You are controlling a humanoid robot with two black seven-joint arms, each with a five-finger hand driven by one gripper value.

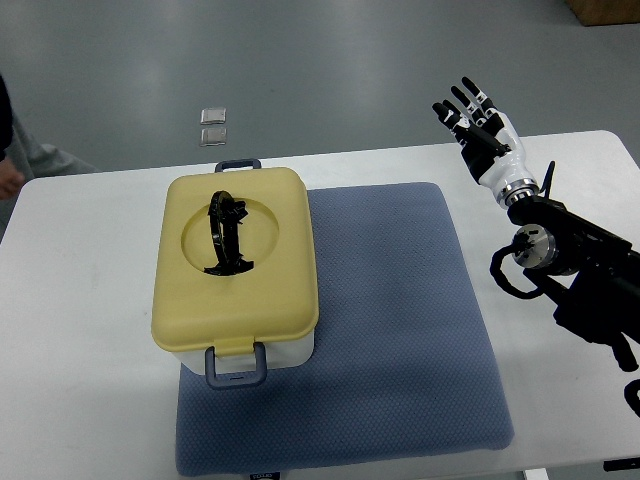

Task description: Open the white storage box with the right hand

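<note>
On the left part of the blue mat [400,330], the white storage box [236,268] sat closed, its pale yellow lid [270,250] seated flat. A black carry handle [227,235] lay folded in the round recess of the lid. One blue-grey latch [237,366] at the near end appeared down; a second latch [239,164] showed at the far end. The mat lay on a white table [80,330].

The right hand [477,125] was raised near the far right edge of the table, well apart from the box, fingers spread and holding nothing. No left arm was seen.

Assessment: the task stood at its outset, with the approach not yet made and no contact with the box. The next move would call for carrying the right hand leftward across the mat and down to a latch, probably the near one, and lifting its lower edge before the lid could be raised. The far latch would likely need the same treatment.

At the left border part of a person [10,160] was visible, clear of the work.
</note>
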